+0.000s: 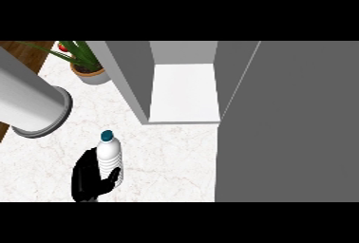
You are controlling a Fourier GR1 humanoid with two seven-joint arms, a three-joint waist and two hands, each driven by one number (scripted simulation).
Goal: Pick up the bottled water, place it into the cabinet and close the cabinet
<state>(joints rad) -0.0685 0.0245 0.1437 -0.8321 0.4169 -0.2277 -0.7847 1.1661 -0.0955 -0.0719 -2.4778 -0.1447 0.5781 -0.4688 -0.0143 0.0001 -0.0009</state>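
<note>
Left hand: the left hand (92, 178) is seen at the lower edge, its fingers curled round the bottled water (109, 159).
Bottle: it is held upright, blue cap (107, 135) above the hand, so that it can be stood on a shelf.
Cabinet: the cabinet (184, 90) lies up and right of the hand, its door (294, 123) swung open to admit the bottle.
Right hand: it is not seen.
Plant: a potted plant (88, 71) is well above the hand.
</note>
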